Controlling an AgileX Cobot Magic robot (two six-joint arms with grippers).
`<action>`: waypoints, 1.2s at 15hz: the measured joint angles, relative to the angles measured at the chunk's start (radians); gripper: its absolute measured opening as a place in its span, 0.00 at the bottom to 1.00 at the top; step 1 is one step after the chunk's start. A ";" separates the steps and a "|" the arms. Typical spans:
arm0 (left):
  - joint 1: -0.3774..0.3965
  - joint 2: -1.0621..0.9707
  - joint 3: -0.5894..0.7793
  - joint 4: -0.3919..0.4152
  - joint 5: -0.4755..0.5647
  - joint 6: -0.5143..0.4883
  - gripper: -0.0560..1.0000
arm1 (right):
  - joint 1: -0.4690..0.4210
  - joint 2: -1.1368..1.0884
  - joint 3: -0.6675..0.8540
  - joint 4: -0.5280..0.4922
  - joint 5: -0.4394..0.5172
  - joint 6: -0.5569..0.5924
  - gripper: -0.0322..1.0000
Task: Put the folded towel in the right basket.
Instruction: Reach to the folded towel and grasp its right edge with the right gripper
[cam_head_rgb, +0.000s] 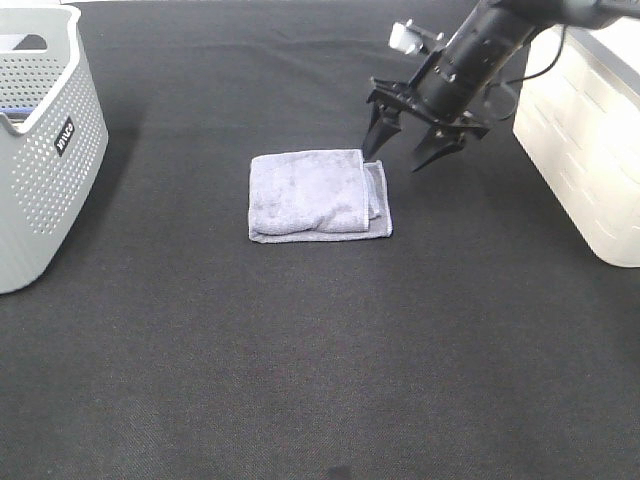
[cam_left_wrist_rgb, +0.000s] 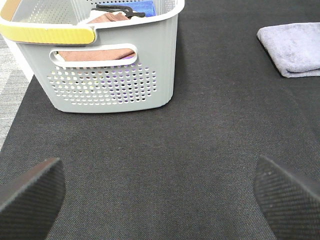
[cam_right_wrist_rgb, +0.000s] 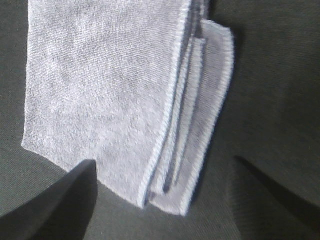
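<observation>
One folded towel (cam_head_rgb: 318, 194) lies between two baskets, grey perforated basket (cam_head_rgb: 40, 190) left, white basket (cam_head_rgb: 590, 170) right, with right gripper (cam_head_rgb: 393, 160) gaping empty at its far-right corner, left gripper (cam_left_wrist_rgb: 160, 199) equally wide, empty.

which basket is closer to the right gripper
The white basket at the right edge. The right gripper hangs open at the towel's right end, near that basket; the grey perforated basket sits far left.

The black label (cam_head_rgb: 63, 137) on the grey basket (cam_head_rgb: 45, 195) bears unreadable white lettering.
</observation>
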 joint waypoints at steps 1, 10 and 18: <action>0.000 0.000 0.000 0.000 0.000 0.000 0.98 | 0.000 0.045 -0.051 0.009 0.035 -0.001 0.69; 0.000 0.000 0.000 0.000 0.000 0.000 0.98 | 0.000 0.220 -0.234 0.026 0.117 -0.002 0.76; 0.000 0.000 0.000 0.000 0.000 0.000 0.98 | 0.019 0.253 -0.236 0.160 0.105 -0.088 0.45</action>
